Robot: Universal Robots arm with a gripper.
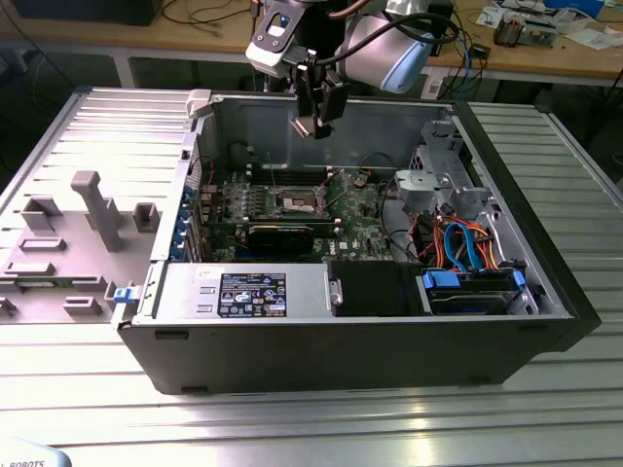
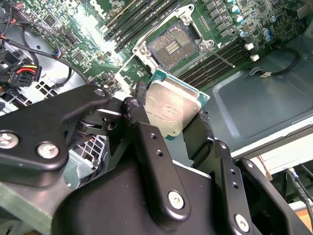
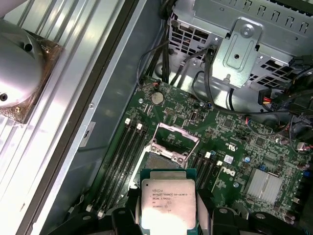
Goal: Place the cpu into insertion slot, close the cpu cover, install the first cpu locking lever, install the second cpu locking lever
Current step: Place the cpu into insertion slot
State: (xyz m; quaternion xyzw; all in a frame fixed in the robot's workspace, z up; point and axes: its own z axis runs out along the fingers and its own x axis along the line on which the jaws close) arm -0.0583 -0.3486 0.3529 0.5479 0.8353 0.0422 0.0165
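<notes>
One cpu (image 2: pixel 172 105) held over the bare insertion slot (image 2: pixel 173 46)
The tool (image 2: pixel 169 113) is clamped on the cpu by two opposite edges, well above the insertion slot, whose cpu cover (image 3: pixel 174 142) stands raised beside it. Done well, I judge, the cpu goes down flat and square to the slot's rim, corners matched, without force. Memory slots (image 3: pixel 121 157) flank the insertion slot; loose cables (image 3: pixel 164 58) and the drive cage (image 3: pixel 244 46) stand near, and the raised cover looks the likeliest snag
</notes>
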